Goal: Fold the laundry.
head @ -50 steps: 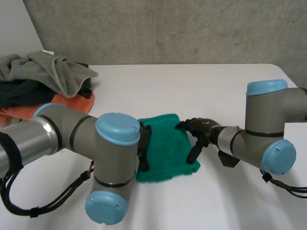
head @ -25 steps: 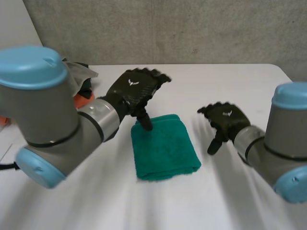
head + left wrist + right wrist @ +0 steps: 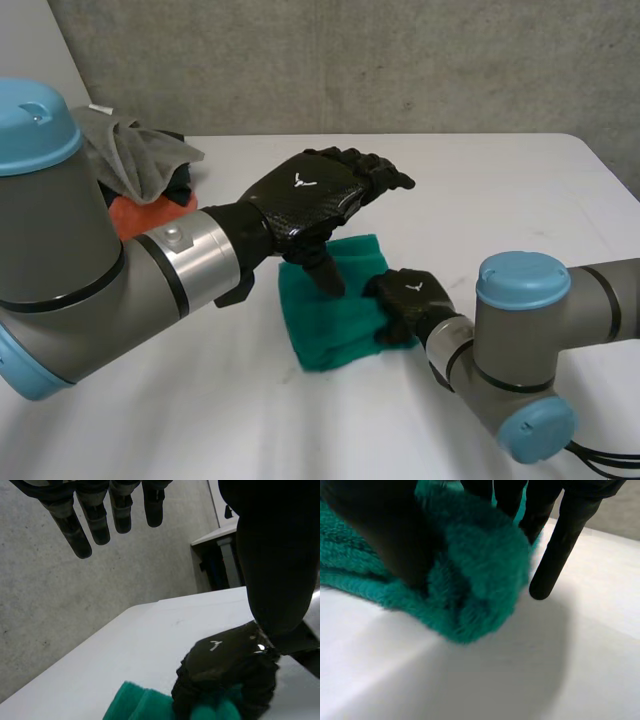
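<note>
The right hand (image 3: pixel 407 298) is closed on the near right corner of the folded green terry towel (image 3: pixel 330 325). In its wrist view the thumb presses into the top of the pile while the fingers (image 3: pixel 565 542) come down past the towel's edge, one of them straight and touching the white table (image 3: pixel 480 190). The cloth bulges between thumb and fingers. The towel lies flat on the table under and to the left of this hand, its folded near edge thick and rounded.

The left hand (image 3: pixel 318 193) hangs above the towel's far half. Its fingers are straight and spread and hold nothing, and the thumb points down toward the cloth.

Beyond both hands and to the right of the right hand the table is bare up to its far edge at the concrete wall (image 3: pixel 400 60). Well to the left of the left hand sits a pile of laundry (image 3: pixel 140 160) in grey, orange and dark cloth.

Half a second ago the right hand was open in the air, apart from the towel's right edge; now it has the corner. The left hand has moved from the towel's far left corner toward its middle.
</note>
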Robot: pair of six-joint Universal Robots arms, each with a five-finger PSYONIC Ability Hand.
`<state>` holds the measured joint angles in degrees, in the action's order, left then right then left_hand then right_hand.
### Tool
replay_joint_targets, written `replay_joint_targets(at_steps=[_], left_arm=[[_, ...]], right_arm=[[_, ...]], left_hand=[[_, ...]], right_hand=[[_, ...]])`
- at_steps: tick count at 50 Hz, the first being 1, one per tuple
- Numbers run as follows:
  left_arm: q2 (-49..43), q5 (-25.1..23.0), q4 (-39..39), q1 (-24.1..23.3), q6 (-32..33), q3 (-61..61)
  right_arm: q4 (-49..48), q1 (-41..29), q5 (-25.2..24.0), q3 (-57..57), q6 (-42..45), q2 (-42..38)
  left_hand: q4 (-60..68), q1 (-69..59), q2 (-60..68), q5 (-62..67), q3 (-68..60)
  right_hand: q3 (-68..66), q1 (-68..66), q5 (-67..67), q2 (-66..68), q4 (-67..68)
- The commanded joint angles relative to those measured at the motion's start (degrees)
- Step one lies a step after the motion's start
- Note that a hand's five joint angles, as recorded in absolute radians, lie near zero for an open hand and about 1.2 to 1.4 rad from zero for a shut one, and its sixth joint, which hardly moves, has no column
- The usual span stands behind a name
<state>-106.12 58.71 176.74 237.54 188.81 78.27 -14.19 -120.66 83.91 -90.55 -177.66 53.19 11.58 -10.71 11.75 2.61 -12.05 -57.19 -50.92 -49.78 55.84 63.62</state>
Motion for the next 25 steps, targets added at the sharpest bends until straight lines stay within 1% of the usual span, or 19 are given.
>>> replay_joint_targets(at_steps=[1,3,4,7,8,10,11,14,15,17,18,20,21,24,25], left_arm=[[0.03,0.08,0.09,0.03,-0.02,0.48],[0.12,0.08,0.09,0.03,-0.02,0.4],[0.21,0.08,0.09,0.03,-0.02,0.4],[0.56,0.08,0.18,0.03,-0.02,0.22],[0.56,0.08,0.18,0.03,-0.02,0.13],[0.73,0.08,0.27,-0.15,-0.11,-0.04],[0.82,0.08,0.27,-0.15,-0.2,-0.13],[1.26,0.08,0.27,-0.41,-0.46,-0.39],[1.35,0.08,0.27,-0.59,-0.46,-0.48],[1.79,0.08,0.27,-1.03,-0.55,-0.48],[1.88,0.08,0.27,-1.2,-0.55,-0.57],[2.32,0.08,0.44,-1.47,-0.64,-0.57],[2.4,0.08,0.44,-1.47,-0.64,-0.57],[2.4,0.08,0.44,-1.64,-0.64,-0.57],[2.4,0.08,0.44,-1.73,-0.64,-0.57]], right_arm=[[-6.91,1.92,9.52,1.51,0.21,3.49],[-6.21,3.58,9.0,2.82,0.56,4.99],[-5.25,6.46,8.12,4.83,0.82,5.26],[-3.4,11.84,6.97,8.79,1.35,2.9],[-1.91,15.16,6.19,12.2,2.39,0.45],[-0.5,17.64,6.0,15.56,3.28,-1.67],[0.9,19.74,6.0,19.84,4.24,-4.03],[2.93,22.74,6.0,26.45,5.3,-8.26],[4.76,24.93,6.0,31.0,5.39,-11.15],[7.23,26.96,6.0,36.03,5.57,-14.23],[10.03,28.54,5.83,41.01,5.65,-17.03],[12.85,29.86,5.13,46.22,5.66,-20.04],[15.48,30.92,4.25,51.47,5.66,-23.01],[19.09,33.03,3.02,58.97,5.74,-27.33],[21.8,34.69,2.58,64.13,5.74,-30.3]], left_hand=[[-1.58,0.71,-1.75,-2.61,2.05],[-1.58,0.71,-1.75,-2.61,2.05],[-1.58,0.71,-1.75,-2.61,2.05],[-1.58,0.71,-1.75,-2.61,2.05],[-1.58,0.71,-1.75,-2.61,2.05],[-1.58,0.71,-1.75,-2.61,2.05],[-1.58,0.71,-1.75,-2.61,2.05],[-1.58,0.71,-1.75,-2.61,2.05],[-1.58,0.71,-1.75,-2.61,2.05],[-1.58,0.71,-1.75,-2.61,2.05],[-1.58,0.71,-1.75,-2.61,2.05],[-1.58,0.71,-1.75,-2.61,2.05],[-1.58,0.71,-1.75,-2.61,2.05],[-1.58,0.71,-1.75,-2.61,2.05],[-1.58,0.71,-1.75,-2.61,2.05]], right_hand=[[-22.81,-29.08,-20.22,24.16,16.38],[-22.81,-29.08,-20.22,24.16,16.38],[-22.81,-29.08,-20.22,24.16,16.38],[-22.81,-29.08,-20.22,24.16,16.38],[-22.81,-29.08,-20.22,24.16,16.38],[-22.81,-29.08,-20.22,24.16,16.38],[-22.81,-29.08,-20.22,24.16,16.38],[-22.81,-29.08,-20.22,24.16,16.38],[-22.81,-29.08,-20.22,24.16,16.38],[-22.81,-29.08,-20.22,24.16,16.38],[-22.81,-29.08,-20.22,24.16,16.38],[-22.81,-29.08,-20.22,24.16,16.38],[-22.81,-29.08,-20.22,24.16,16.38],[-22.81,-29.08,-20.22,24.16,16.38],[-22.81,-29.08,-20.22,24.16,16.38]])
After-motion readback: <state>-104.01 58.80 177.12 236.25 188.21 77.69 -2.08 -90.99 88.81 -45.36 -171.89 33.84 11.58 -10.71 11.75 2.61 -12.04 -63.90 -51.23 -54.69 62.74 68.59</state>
